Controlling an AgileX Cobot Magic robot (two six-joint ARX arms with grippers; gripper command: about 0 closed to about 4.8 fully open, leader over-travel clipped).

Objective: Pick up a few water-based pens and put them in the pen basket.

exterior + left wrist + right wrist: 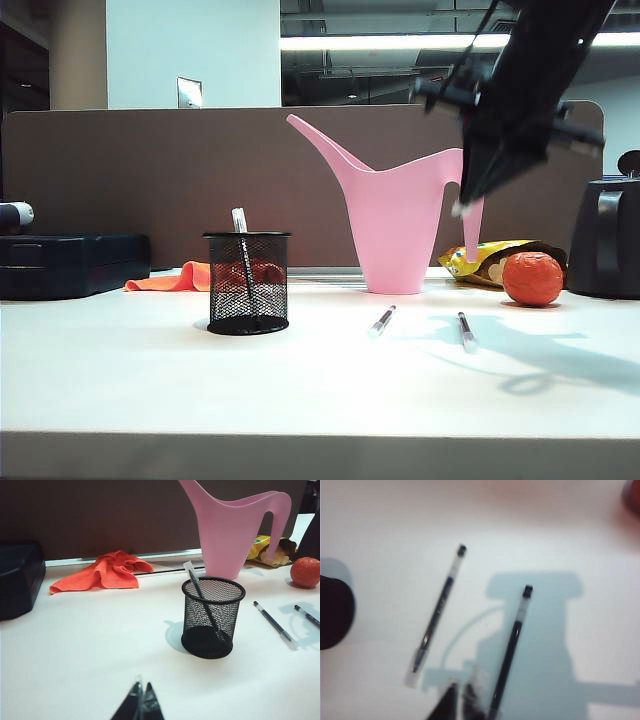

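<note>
The pen basket (247, 283) is a black wire-mesh cup standing left of centre on the white table, with one water-based pen (243, 262) leaning inside it. Two more pens (382, 320) (466, 331) lie flat on the table to its right. My right gripper (463, 206) hangs high above them, shut and holding nothing. Its blurred wrist view looks down on both pens (439, 614) (512, 647) past the shut tips (462, 690). My left gripper (141, 691) is shut and empty, high over the table in front of the basket (212, 617).
A tall pink watering can (400, 225) stands behind the pens. An orange ball (532, 278), a snack bag (485, 260) and a black appliance (605, 240) sit at the right. An orange cloth (175, 278) and a black case (70, 262) lie at the back left.
</note>
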